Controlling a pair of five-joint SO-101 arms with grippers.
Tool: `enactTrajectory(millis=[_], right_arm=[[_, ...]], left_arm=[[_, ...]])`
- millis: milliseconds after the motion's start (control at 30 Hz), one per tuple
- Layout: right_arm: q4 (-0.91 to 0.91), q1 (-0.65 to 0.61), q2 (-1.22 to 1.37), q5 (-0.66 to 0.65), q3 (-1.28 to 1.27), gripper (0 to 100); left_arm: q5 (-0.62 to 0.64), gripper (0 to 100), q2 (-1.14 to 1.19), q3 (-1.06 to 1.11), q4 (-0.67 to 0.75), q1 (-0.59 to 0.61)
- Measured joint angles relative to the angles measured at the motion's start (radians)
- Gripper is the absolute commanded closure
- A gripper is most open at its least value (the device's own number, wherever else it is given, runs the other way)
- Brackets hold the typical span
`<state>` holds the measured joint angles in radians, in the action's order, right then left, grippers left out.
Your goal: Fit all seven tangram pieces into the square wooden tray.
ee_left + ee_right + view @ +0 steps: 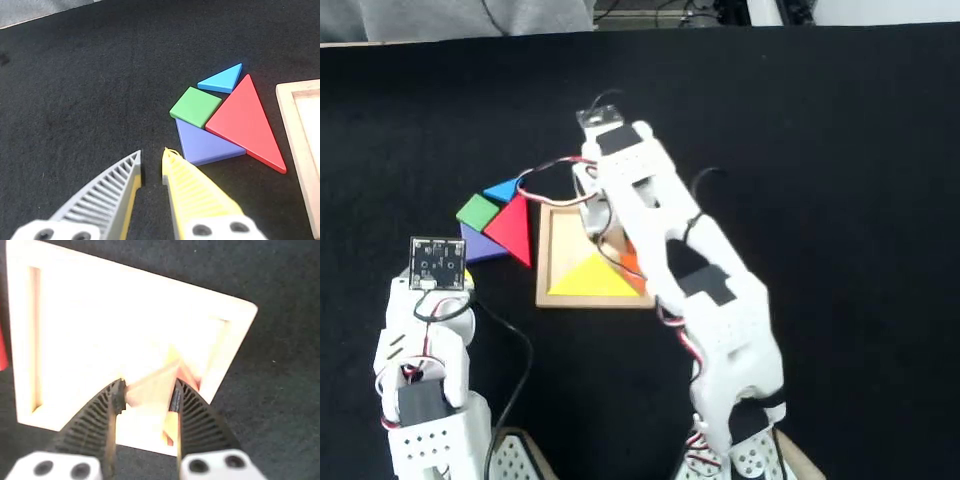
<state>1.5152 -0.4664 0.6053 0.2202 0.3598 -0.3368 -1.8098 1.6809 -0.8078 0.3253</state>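
Wooden tray (pixel 544 255), frame centre, holds the yellow triangle (pixel 588 280). The right gripper (pixel 148 392) pinches an orange piece (pixel 150 384) over it. Red triangle (pixel 245 120), green square (pixel 196 106), blue triangle (pixel 222 80) and purple piece (pixel 202 145) remain outside, to its left. The left gripper (pixel 151 156) has its fingers slightly parted and is empty.

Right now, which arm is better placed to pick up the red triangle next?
Left, most likely. The left gripper hangs near the red triangle, which lies beside the wooden tray; the right gripper sits over that tray.

You're looking at a red triangle (pixel 247 122), green square (pixel 195 106), blue triangle (pixel 222 80), violet piece (pixel 205 145), yellow triangle (pixel 588 277), orange piece (pixel 628 262), pale wooden tray (pixel 545 260), black cloth (pixel 820 150)
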Motion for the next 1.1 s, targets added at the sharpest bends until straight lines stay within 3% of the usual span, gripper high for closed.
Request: enactTrajectory(millis=[167,367,733,900,1100], right_arm=[[0.000,-0.002,0.006,0.008,0.000,96.2],[0.006,-0.038,0.006,0.115,0.000,82.0],[0.012,-0.074,0.006,0.124,0.000,83.5],[0.026,-0.051,0.006,0.087,0.068,99.0],[-0.058,-0.046,0.048,0.002,0.097,96.6]], left_arm=[[0.000,92,0.000,0.000,0.000,0.000],[0.000,92,0.000,0.000,0.000,0.000],[0.000,92,0.000,0.000,0.000,0.000],[0.000,92,0.000,0.000,0.000,0.000],[0.000,92,0.000,0.000,0.000,0.000]])
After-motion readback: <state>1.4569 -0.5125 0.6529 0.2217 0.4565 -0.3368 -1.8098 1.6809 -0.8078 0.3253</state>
